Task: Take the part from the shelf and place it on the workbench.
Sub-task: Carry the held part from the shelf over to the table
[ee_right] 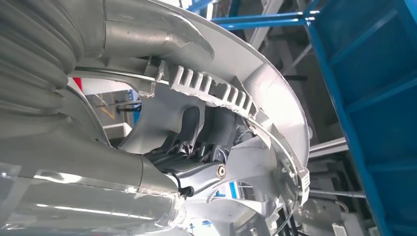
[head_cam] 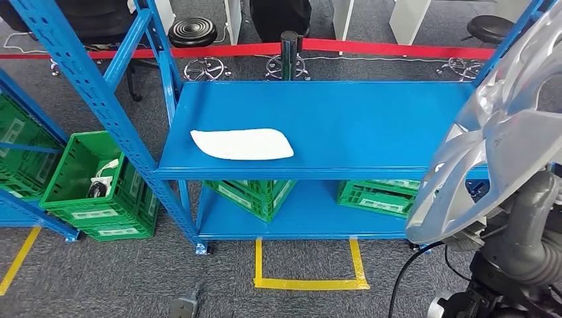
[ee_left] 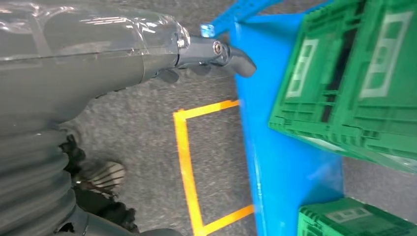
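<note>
Silver part [head_cam: 494,132] (a wheel cover) gripped by right hand [ee_right: 196,157].

We see a glossy silver plastic part [head_cam: 504,126], a smooth blue painted metal shelf [head_cam: 344,116], ribbed green plastic crates [head_cam: 99,182], rough grey carpet [head_cam: 119,278].

The silver part [head_cam: 504,126] runs off frame; right hand's fingers [ee_right: 196,147] mostly hidden.

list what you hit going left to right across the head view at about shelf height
green crate beside the rack with small items in it -> blue upright post -> flat white part on the blue shelf -> bare stretch of blue shelf -> silver wheel cover held up by the right hand
</note>
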You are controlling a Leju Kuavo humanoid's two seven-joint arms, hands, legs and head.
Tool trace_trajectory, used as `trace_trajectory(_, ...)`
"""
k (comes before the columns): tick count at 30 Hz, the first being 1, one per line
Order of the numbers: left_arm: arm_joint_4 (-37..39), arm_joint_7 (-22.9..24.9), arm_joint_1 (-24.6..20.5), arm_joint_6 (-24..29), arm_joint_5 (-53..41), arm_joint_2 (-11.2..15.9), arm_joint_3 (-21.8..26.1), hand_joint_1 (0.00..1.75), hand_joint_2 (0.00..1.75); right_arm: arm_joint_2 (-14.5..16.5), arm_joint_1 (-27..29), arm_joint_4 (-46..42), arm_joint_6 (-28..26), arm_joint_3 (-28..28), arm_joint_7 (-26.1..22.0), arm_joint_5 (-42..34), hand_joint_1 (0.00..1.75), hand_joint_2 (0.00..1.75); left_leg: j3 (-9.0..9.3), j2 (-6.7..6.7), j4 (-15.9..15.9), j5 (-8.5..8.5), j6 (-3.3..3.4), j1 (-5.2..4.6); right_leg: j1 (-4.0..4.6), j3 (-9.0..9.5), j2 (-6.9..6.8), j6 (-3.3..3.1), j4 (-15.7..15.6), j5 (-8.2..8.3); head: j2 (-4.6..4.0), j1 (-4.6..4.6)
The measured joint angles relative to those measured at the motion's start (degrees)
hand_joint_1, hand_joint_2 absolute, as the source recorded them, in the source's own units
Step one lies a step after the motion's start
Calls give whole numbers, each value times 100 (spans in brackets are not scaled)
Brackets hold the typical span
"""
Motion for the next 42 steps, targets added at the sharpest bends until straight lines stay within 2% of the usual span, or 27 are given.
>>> trace_trajectory(3, 67, 1, 2, -47, -13, -28, -1, 0, 175, -10, 44, -1, -25, -71, 152, 53, 175, 175, -206, 15, -12, 192, 80, 2, -15, -201, 10, 86, 838, -811, 0, 71)
trace_trajectory(4, 92, -2, 2, -56, -26, -49, -2, 0, 175, -12, 41, -1, -20, -85, 225, 69, 175, 175, -281, 17, -5, 248, 89, -6, -19, -237, 11, 103, 1170, -982, 0, 88)
trace_trajectory(5, 120, -4, 2, -63, -38, -76, -2, 0, 175, -12, 34, 1, -13, -91, 301, 83, 175, 175, -360, 19, 6, 302, 89, -13, -21, -219, 11, 113, 1384, -1014, 0, 104)
trace_trajectory(7, 172, -7, 1, -67, -47, -137, -3, 0, 175, -13, 2, 2, -3, -90, 430, 113, 175, 175, -522, 26, 47, 395, 75, -20, -23, 53, 12, 113, 1260, -757, 0, 131)
trace_trajectory(9, 221, 13, -4, -72, -33, -198, -5, 0, 175, -14, -40, 3, -15, -86, 529, 166, 175, 175, -661, 30, 107, 465, 43, -30, -17, 591, 17, 79, 523, -512, 0, 162)
trace_trajectory(10, 245, 32, -8, -81, -22, -222, -5, 0, 175, -18, -53, 2, -27, -85, 566, 210, 175, 175, -715, 33, 137, 499, 18, -39, -10, 832, 24, 46, 139, -493, 0, 173)
trace_trajectory(12, 308, 94, -15, -119, -3, -251, -8, 0, 175, -31, -54, -2, -52, -81, 635, 320, 175, 175, -801, 46, 172, 585, -45, -47, 13, 1040, 42, -18, -274, -543, 0, 181)
trace_trajectory(14, 386, 184, -17, -153, 13, -256, -10, 0, 175, -42, -47, -4, -67, -80, 707, 409, 175, 175, -871, 57, 198, 630, -113, -50, 6, 988, 33, -83, -351, -513, 0, 179)
trace_trajectory(15, 424, 235, -17, -158, 18, -256, -12, 0, 175, -46, -42, -7, -70, -82, 746, 439, 175, 175, -919, 58, 269, 534, -145, -45, -6, 950, 24, -123, -378, -475, 0, 165)
trace_trajectory(16, 459, 287, -18, -158, 21, -253, -14, 0, 175, -49, -34, -10, -72, -87, 790, 457, 175, 175, -983, 55, 432, 338, -176, -35, -18, 898, 12, -172, -400, -427, 0, 133)
trace_trajectory(18, 518, 380, -22, -157, 21, -250, -17, 0, 175, -55, -8, -15, -73, -112, 856, 463, 175, 175, -1146, 49, 1047, -227, -232, 13, -20, 757, 2, -230, -371, -323, 0, 55)
trace_trajectory(19, 542, 419, -25, -155, 20, -250, -19, 0, 175, -58, 2, -16, -73, -129, 878, 446, 175, 175, -1206, 45, 1393, -432, -252, 30, -18, 670, -4, -239, -339, -276, 0, 29)
trace_trajectory(20, 564, 454, -27, -149, 21, -251, -21, 0, 175, -59, 10, -16, -74, -151, 900, 414, 175, 175, -1216, 43, 1641, -508, -265, 38, -16, 574, -8, -235, -299, -230, 0, 13)
trace_trajectory(22, 598, 508, -30, -134, 32, -252, -25, 0, 175, -65, 28, -16, -74, -201, 945, 332, 175, 175, -1008, 37, 1648, -316, -256, 40, -11, 368, -10, -222, -210, -143, 0, -18)
trace_trajectory(24, 626, 534, -46, -123, 51, -251, -27, 0, 175, -76, 44, -17, -74, -243, 966, 282, 175, 175, -466, 23, 1026, -99, -191, 26, 0, 197, -7, -197, -134, -59, 0, -40)
trace_trajectory(26, 650, 551, -81, -121, 66, -250, -28, 0, 175, -94, 46, -20, -74, -278, 967, 257, 175, 175, 55, 5, 298, -144, -116, -3, 10, 109, -17, -146, -98, 31, 0, -45)
trace_trajectory(27, 661, 569, -97, -121, 70, -250, -29, 0, 175, -106, 45, -20, -74, -301, 972, 242, 175, 175, 176, -7, 92, -193, -89, -18, 9, 85, -25, -113, -101, 85, 0, -48)
trace_trajectory(29, 687, 648, -102, -121, 80, -257, -32, 0, 175, -138, 54, -20, -76, -362, 1009, 208, 175, 175, 131, -21, -20, -137, -42, -20, -2, 39, -31, -41, -123, 176, 0, -57)
trace_trajectory(30, 703, 697, -98, -120, 85, -265, -35, 0, 175, -156, 66, -19, -78, -393, 1038, 195, 175, 175, 75, -22, -36, -70, -11, -10, -9, 2, -24, -7, -99, 114, 0, -57)
trace_trajectory(31, 720, 750, -95, -120, 90, -277, -38, 0, 175, -178, 78, -18, -80, -426, 1068, 181, 175, 175, 2, -18, -50, 10, 28, 3, -13, -46, -16, 23, 18, -70, 0, -50)
trace_trajectory(34, 758, 892, -97, -123, 88, -311, -49, 0, 175, -226, 114, -16, -83, -525, 1129, 151, 175, 175, -252, -10, -47, 233, 101, -2, -23, -197, 1, 80, 932, -944, 0, -16)
trace_trajectory(35, 768, 927, -96, -123, 87, -316, -52, 0, 175, -235, 123, -15, -83, -546, 1144, 145, 175, 175, -345, -8, -38, 300, 103, -9, -24, -200, 4, 89, 1234, -1060, 0, -12)
trace_trajectory(36, 778, 950, -95, -123, 87, -319, -54, 0, 175, -243, 130, -14, -83, -557, 1157, 143, 175, 175, -441, -4, -23, 364, 98, -15, -25, -153, 7, 94, 1405, -1029, 0, -11)
trace_trajectory(37, 788, 963, -94, -123, 87, -321, -55, 0, 175, -251, 133, -14, -83, -561, 1170, 145, 175, 175, -540, 2, -4, 425, 88, -18, -25, -31, 7, 95, 1391, -881, 0, -12)
trace_trajectory(38, 796, 968, -95, -123, 87, -323, -55, 0, 175, -258, 135, -14, -83, -562, 1182, 151, 175, 175, -636, 7, 19, 480, 73, -19, -28, 175, 7, 93, 1186, -703, 0, -12)
trace_trajectory(40, 814, 970, -97, -123, 87, -328, -56, 0, 175, -269, 133, -16, -83, -569, 1208, 166, 175, 175, -793, 17, 81, 569, 28, -33, -33, 763, 15, 79, 383, -524, 0, -9)
trace_trajectory(42, 828, 969, -101, -123, 85, -330, -57, 0, 175, -279, 136, -15, -83, -589, 1234, 169, 175, 175, -902, 30, 137, 669, -28, -58, -29, 1167, 33, 29, -279, -604, 0, -3)
